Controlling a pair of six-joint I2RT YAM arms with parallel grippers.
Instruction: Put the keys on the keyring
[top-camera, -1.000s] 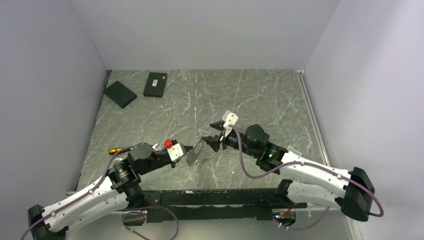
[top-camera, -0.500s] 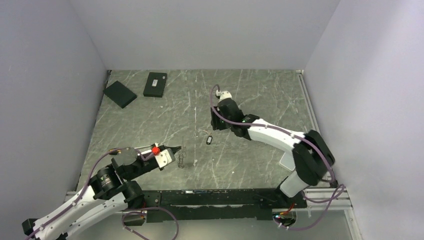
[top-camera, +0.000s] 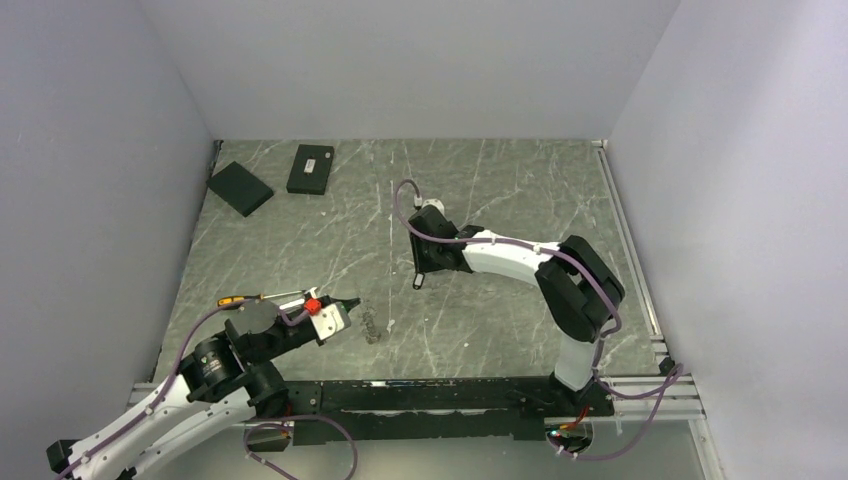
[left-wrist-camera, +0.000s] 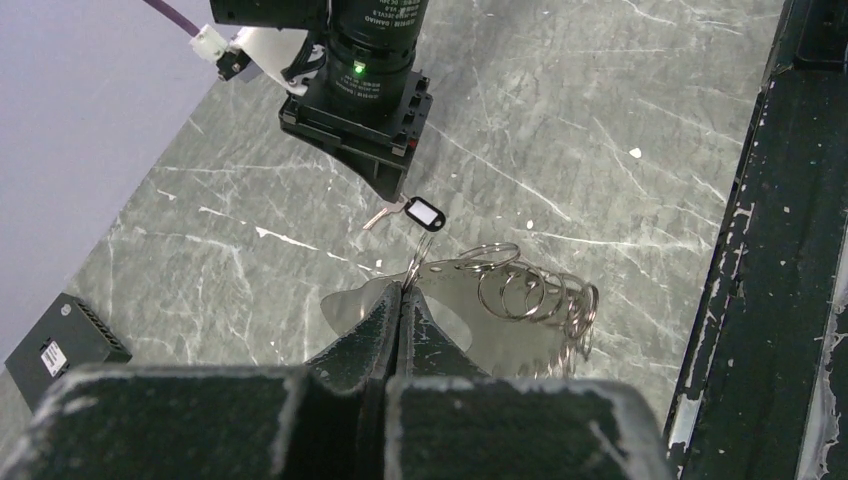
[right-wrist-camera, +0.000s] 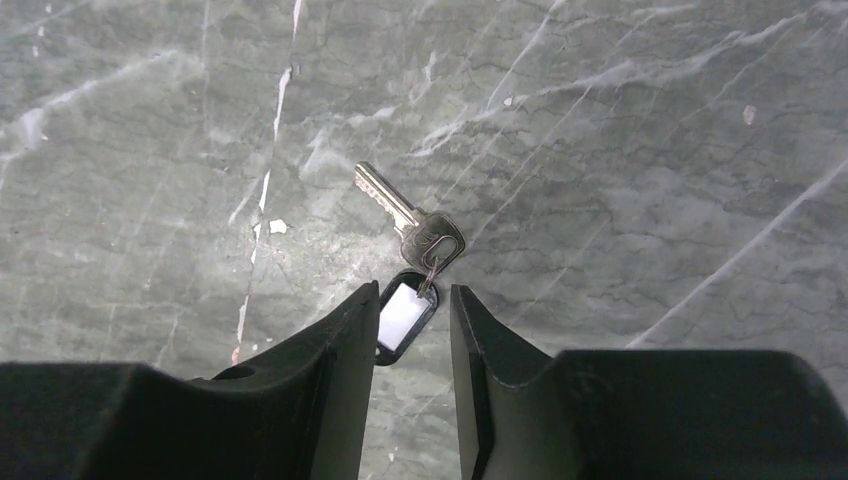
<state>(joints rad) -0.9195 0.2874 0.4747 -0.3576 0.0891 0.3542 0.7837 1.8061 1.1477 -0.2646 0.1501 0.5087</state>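
Note:
One silver key (right-wrist-camera: 405, 218) with a black tag bearing a white label (right-wrist-camera: 403, 315) lies flat on the grey marble table; it also shows in the top view (top-camera: 419, 281) and the left wrist view (left-wrist-camera: 420, 212). My right gripper (right-wrist-camera: 415, 290) is open just above it, with the tag between the fingers. My left gripper (left-wrist-camera: 401, 290) is shut on a thin wire keyring (left-wrist-camera: 421, 258). That keyring joins a bunch of several wire rings (left-wrist-camera: 535, 295) and a flat silver jagged-edged plate (left-wrist-camera: 490, 340). In the top view this bunch (top-camera: 373, 326) sits right of the left gripper (top-camera: 350, 304).
Two black boxes (top-camera: 240, 188) (top-camera: 311, 168) lie at the far left; one shows in the left wrist view (left-wrist-camera: 60, 345). An orange-handled screwdriver (top-camera: 232, 300) lies by the left arm. A black rail (top-camera: 430, 395) runs along the near edge. Walls close three sides.
The grippers were together mid-table; the right arm swung away to the far side, then came down over the tagged key lying on the table. The left arm drew back with the ring bunch.

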